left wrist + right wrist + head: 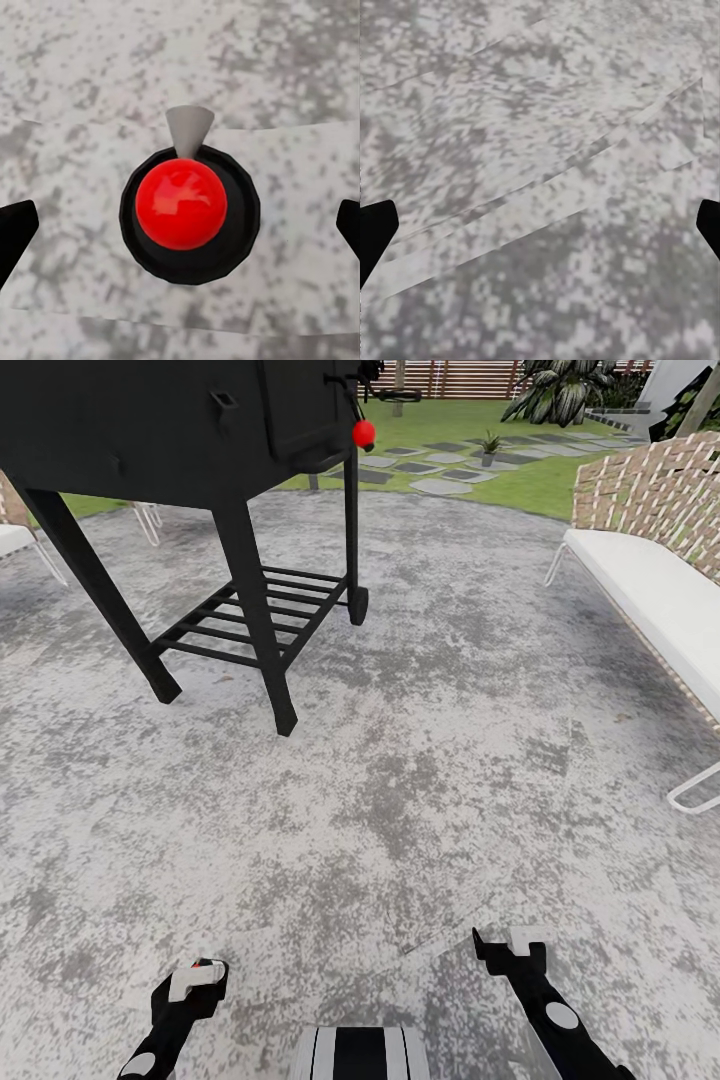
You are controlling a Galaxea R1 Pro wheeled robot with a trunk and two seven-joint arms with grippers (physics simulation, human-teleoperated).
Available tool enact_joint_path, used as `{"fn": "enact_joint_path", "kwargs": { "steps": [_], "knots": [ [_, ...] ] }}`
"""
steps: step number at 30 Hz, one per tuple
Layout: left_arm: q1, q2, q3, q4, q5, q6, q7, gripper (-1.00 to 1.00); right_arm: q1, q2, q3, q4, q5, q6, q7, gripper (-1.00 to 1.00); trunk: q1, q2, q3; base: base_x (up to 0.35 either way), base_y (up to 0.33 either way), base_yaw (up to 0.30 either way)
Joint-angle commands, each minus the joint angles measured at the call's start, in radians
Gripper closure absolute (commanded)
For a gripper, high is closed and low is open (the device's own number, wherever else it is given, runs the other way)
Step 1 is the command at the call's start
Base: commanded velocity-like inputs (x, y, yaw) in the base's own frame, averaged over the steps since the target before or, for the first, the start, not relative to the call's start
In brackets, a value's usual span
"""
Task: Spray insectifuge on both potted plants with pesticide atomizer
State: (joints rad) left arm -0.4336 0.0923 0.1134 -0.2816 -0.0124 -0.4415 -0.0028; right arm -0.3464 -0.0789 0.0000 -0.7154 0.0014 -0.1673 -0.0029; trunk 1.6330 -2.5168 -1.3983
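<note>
One potted plant (489,447) beyond black grill (190,430)

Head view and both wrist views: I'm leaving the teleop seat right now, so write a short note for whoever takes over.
Left gripper: low over the grey patio, holding the atomizer between widely spread fingers; its wrist view looks down on the atomizer's red ball top and black body.
Right gripper: also low, open, empty.
One potted plant stands among the stepping stones on the lawn, far ahead, past the black grill. A white bench is on the right.
Done: the atomizer is picked up, in the left gripper.
Left: carry the atomizer to the plants, then spray both.
</note>
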Motion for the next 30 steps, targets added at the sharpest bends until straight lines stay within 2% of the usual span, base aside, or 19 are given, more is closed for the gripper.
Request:
{"fn": "enact_joint_path", "kwargs": {
  "steps": [1,2,27,30],
  "knots": [
    [0.0,0.0,0.003,0.001,-0.001,-0.003,0.0,-1.0,0.0,0.0,0.0,0.001,0.0,-0.003,0.0,-1.0,0.0,0.0,-0.001,0.0,0.0,0.0],
    [0.0,0.0,0.003,0.001,-0.001,-0.003,0.0,1.0,0.0,-0.001,0.0,0.001,0.0,-0.003,-0.001,-1.0,0.0,0.0,-0.001,0.0,0.0,0.0],
    [0.0,0.0,0.003,-0.004,-0.001,-0.003,0.0,1.0,0.0,0.0,0.0,0.001,0.0,-0.003,0.0,-1.0,0.0,0.0,-0.001,0.0,0.0,0.0],
    [0.0,0.0,0.002,-0.004,0.0,-0.003,-0.003,1.0,0.0,-0.001,0.0,0.003,0.0,-0.003,0.0,-1.0,-0.002,0.001,0.011,0.0,0.0,0.0]
  ]
}}
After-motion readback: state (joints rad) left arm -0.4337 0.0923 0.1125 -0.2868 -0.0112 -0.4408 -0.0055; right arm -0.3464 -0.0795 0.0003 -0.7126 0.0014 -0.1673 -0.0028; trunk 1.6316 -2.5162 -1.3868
